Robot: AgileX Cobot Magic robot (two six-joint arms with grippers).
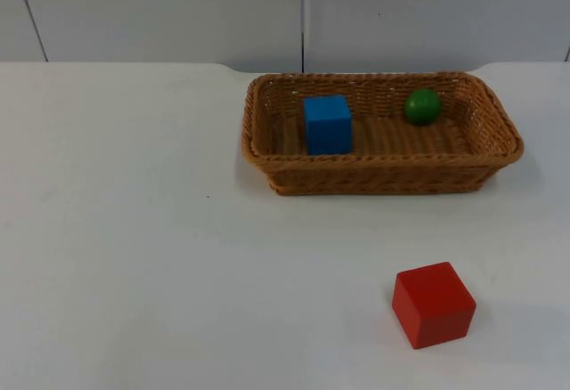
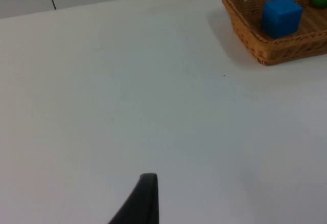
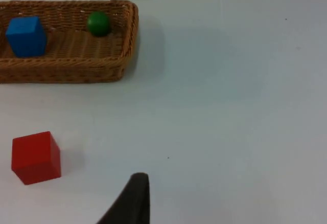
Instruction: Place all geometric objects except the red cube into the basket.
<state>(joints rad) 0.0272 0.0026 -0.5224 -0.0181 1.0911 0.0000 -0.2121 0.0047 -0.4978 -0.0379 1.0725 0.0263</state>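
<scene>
You see white table top (image 1: 134, 256), matte, evenly lit, soft shadows only. Behind it, grey partition wall (image 1: 160, 7) with thin dark vertical seams between panels.

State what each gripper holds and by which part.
Nothing is held: blue cube and green ball lie in the basket; red cube sits on the table.

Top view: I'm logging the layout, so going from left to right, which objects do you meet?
Blue cube in the basket, then the green ball also in it, then the red cube on the table.
</scene>
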